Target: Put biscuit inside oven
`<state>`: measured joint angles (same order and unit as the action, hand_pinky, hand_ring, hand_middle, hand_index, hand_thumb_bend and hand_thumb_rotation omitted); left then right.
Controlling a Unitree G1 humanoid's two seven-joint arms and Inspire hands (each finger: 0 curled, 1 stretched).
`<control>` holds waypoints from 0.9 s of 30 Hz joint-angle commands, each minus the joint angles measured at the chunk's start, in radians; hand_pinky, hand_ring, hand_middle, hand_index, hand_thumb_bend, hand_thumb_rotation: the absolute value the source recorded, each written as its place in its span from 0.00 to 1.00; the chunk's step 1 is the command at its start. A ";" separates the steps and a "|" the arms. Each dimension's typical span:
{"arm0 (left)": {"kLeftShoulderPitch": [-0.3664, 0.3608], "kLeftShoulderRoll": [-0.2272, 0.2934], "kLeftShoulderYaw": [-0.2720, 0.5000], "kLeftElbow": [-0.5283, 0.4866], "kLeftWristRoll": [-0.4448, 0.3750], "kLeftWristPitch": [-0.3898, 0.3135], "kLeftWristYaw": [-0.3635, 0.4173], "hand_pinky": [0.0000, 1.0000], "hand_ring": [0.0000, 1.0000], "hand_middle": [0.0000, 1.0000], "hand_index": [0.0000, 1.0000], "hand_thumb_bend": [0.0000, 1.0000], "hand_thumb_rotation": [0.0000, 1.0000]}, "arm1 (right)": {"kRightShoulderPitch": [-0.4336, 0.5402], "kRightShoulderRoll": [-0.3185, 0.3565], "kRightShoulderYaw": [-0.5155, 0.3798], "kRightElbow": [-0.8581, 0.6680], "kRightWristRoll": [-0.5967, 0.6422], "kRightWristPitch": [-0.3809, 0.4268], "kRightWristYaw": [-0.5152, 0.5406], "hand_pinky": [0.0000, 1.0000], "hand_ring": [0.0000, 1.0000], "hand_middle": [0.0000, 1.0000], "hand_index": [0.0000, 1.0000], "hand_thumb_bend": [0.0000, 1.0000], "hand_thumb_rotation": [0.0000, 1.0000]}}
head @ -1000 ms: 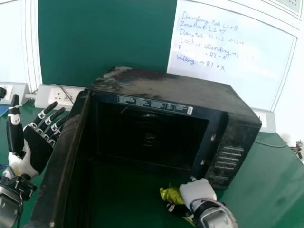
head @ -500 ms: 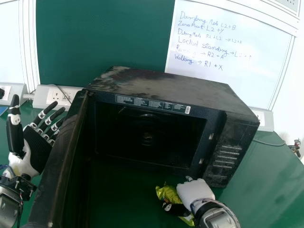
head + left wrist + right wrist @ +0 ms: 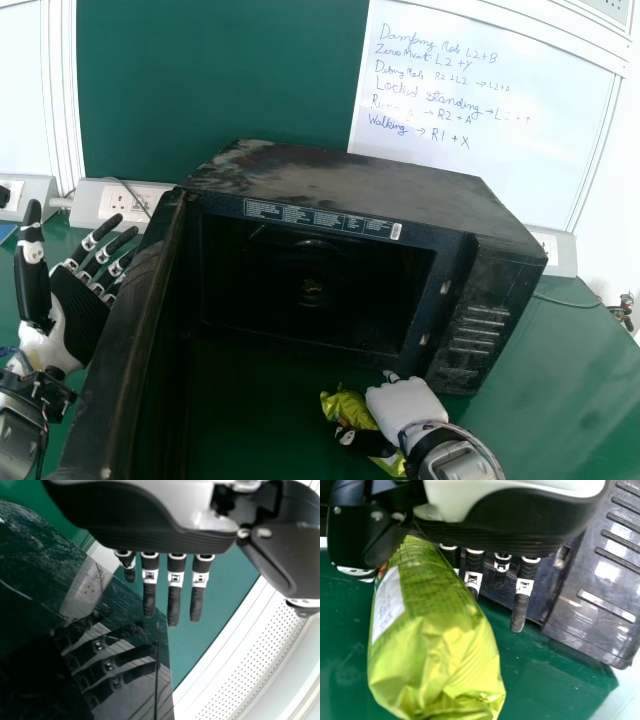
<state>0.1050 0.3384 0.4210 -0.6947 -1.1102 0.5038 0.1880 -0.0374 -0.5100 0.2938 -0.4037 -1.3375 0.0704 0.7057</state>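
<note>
My right hand (image 3: 408, 402) is low at the right of the head view, in front of the oven, curled round the yellow-green biscuit packet (image 3: 347, 408). In the right wrist view the packet (image 3: 437, 645) lies between the thumb and fingers of the right hand (image 3: 520, 595). The black oven (image 3: 370, 190) stands with its door (image 3: 125, 340) swung out on the left and its dark cavity facing me. Left of the door, my left hand (image 3: 80, 318) is raised with straight fingers; the left wrist view shows the left hand (image 3: 174, 587) beside the glossy door (image 3: 75, 605).
The green table (image 3: 560, 370) extends to the right of the oven. Behind stand a wall socket strip (image 3: 125, 200) and a whiteboard (image 3: 480, 120) with writing. A cable (image 3: 570, 303) lies at the oven's right.
My right hand and the packet have shifted slightly left in front of the oven. The left hand has kept its place.
</note>
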 commanded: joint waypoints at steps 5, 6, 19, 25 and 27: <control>-0.004 -0.007 -0.004 -0.008 0.010 -0.013 0.011 0.85 0.78 0.74 0.76 0.37 0.28 | -0.014 0.010 -0.008 0.014 0.025 0.007 -0.043 0.59 0.57 0.52 0.47 0.53 0.00; -0.004 -0.008 -0.004 -0.007 0.011 -0.014 0.009 0.85 0.78 0.74 0.76 0.38 0.27 | -0.013 0.012 -0.011 0.014 0.028 0.010 -0.050 0.59 0.57 0.52 0.47 0.53 0.00; -0.005 -0.012 0.001 0.002 0.014 -0.015 -0.003 0.83 0.77 0.73 0.75 0.36 0.27 | -0.039 0.017 -0.018 -0.009 0.043 0.017 -0.062 0.63 0.61 0.53 0.47 0.53 0.00; -0.003 -0.009 0.001 0.005 0.031 -0.017 -0.013 0.83 0.78 0.74 0.75 0.37 0.28 | -0.072 0.030 -0.019 -0.019 0.040 0.030 -0.027 0.66 0.63 0.54 0.46 0.52 0.00; -0.003 -0.010 0.002 0.008 0.028 -0.018 -0.021 0.83 0.77 0.73 0.75 0.38 0.28 | -0.083 0.030 -0.017 -0.020 0.032 0.030 -0.019 0.66 0.63 0.53 0.46 0.53 0.00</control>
<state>0.1051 0.3269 0.4206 -0.6941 -1.0821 0.5020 0.1826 -0.0853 -0.4817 0.2854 -0.4101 -1.3022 0.0926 0.6811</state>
